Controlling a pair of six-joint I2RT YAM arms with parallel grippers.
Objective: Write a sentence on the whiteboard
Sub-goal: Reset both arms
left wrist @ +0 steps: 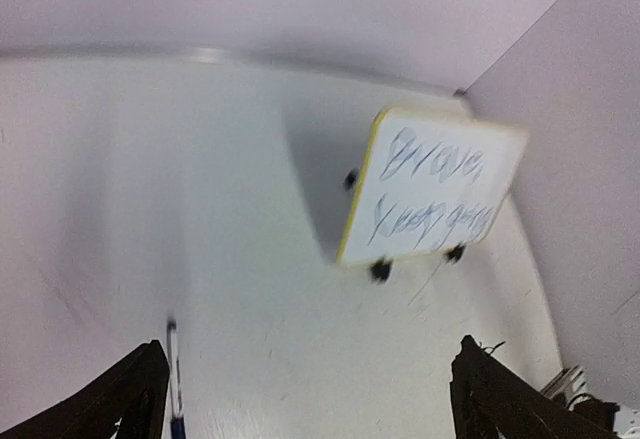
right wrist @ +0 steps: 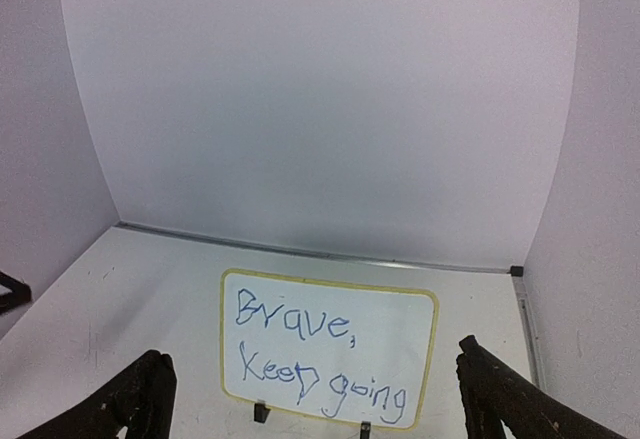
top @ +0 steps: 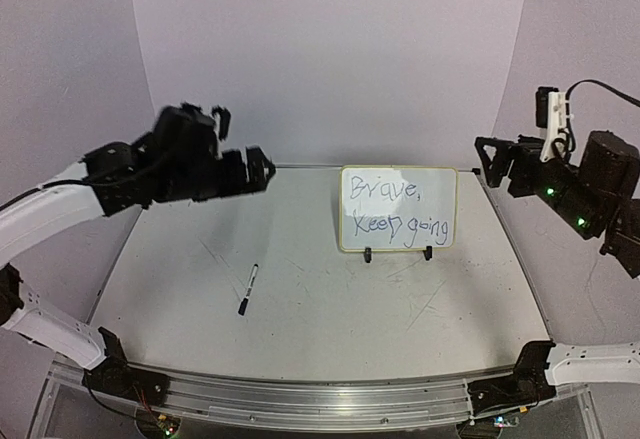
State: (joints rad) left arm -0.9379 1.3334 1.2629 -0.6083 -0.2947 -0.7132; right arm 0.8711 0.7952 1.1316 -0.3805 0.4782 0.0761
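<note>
Two lines of blue writing [top: 400, 227] already filled the whiteboard [top: 440, 191], which stood upright on the far right part of the table [top: 330, 344], facing the arms. Both grippers hung in the air with jaws wide apart and nothing between them: the left gripper [top: 268, 167] high over the left side, the right gripper [top: 487, 162] near the board's right side. The pen [top: 248, 303] lay flat on the table, left of the board and closer to the near edge. Its long axis ran almost from near to far, with a small lean. It lay below the left gripper, so the left arm was clearly the nearer one if the pen must be taken.
</note>
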